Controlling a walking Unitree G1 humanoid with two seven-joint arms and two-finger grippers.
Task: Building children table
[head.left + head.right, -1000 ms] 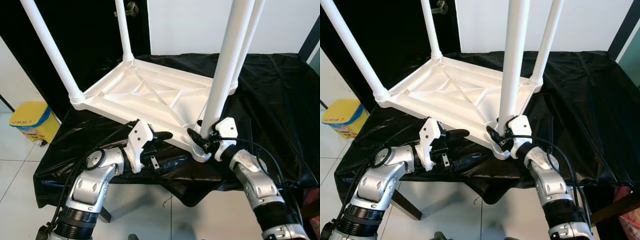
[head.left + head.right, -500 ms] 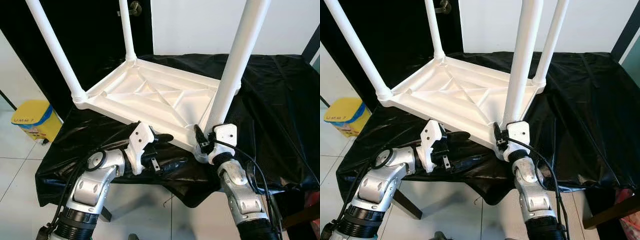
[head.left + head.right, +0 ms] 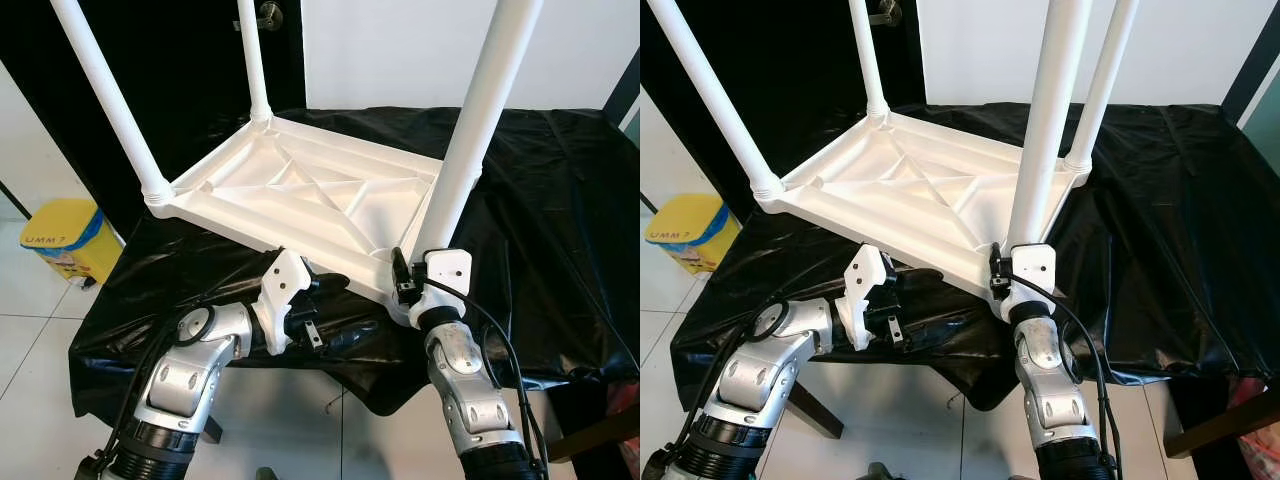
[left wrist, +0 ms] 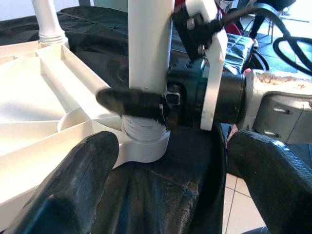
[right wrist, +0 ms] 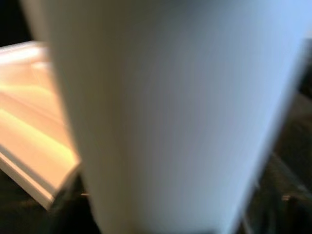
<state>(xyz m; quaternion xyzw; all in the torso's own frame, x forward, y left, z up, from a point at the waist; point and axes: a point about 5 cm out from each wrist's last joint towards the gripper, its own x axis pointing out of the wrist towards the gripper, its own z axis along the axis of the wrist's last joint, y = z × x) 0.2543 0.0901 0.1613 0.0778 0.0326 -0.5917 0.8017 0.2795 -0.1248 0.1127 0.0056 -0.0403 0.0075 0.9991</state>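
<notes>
- Left eye view: black-draped table, carrying an upturned white tabletop with ribbed underside up; three legs already standing at the far-left, far-middle and far-right corners.
- Fourth leg upright at the near-right corner, foot seated in the corner socket; threaded end visible just above the socket rim in the left wrist view.
- Right claw clenched around that leg just above the socket, black fingers wrapped on its base.
- Left claw released, fingers spread wide, hovering over the cloth just beside the near edge of the tabletop, left of the socket, grasping nothing.
- Yellow bin on the floor, far left, well apart.
- Step in hand, as a judgement: fixing the last leg into its socket. Next move likely calls for twisting or pressing the leg home, the left claw bracing the tabletop edge against turning.
</notes>
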